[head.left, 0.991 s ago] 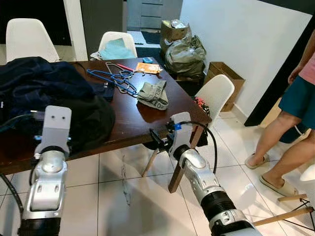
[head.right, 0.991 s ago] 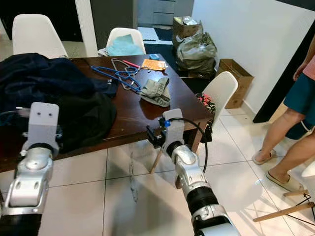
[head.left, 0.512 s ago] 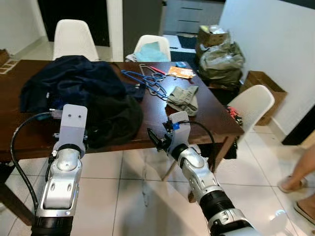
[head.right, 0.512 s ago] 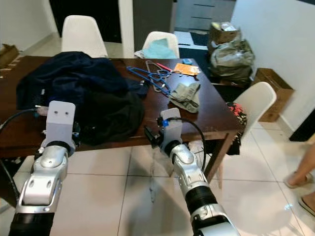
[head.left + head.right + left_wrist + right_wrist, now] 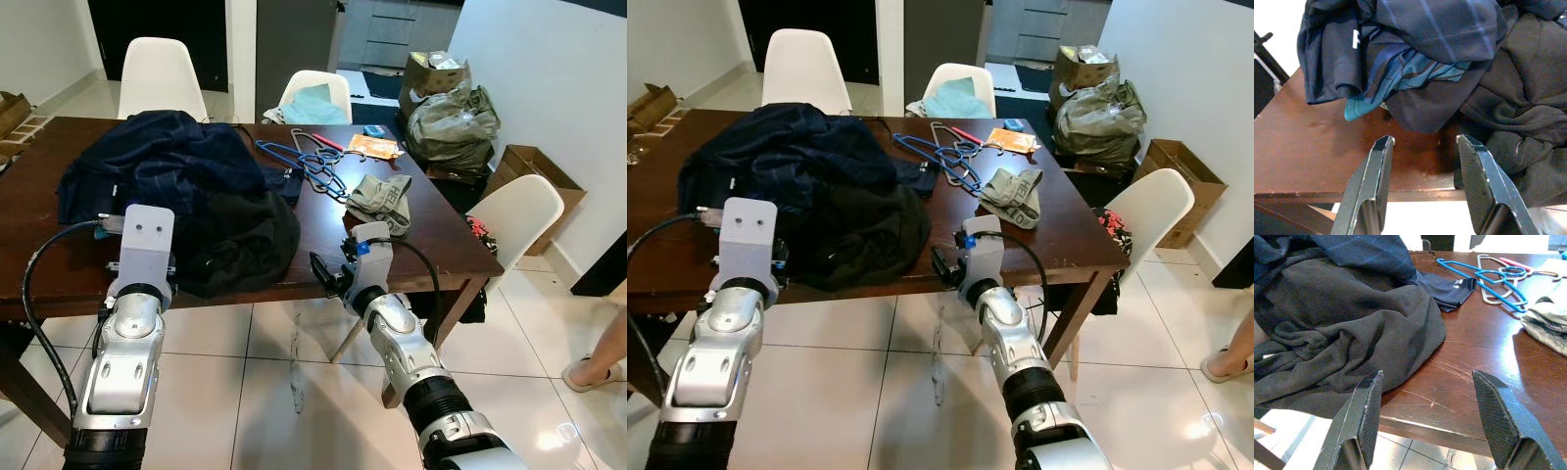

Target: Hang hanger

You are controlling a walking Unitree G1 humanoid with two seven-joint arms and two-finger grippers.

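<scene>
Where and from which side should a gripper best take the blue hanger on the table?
Probably from above, on a straight arm of the blue hanger: it lies flat on the table, tangled with a pale hanger, so the hook end looks cluttered. The right gripper is open and nearer.

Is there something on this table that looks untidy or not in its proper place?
Yes. Dark clothes lie in a crumpled heap on the table, and the blue hangers lie loose and tangled beside them with nothing hung. A grey-green garment sits bunched near the right edge.
</scene>
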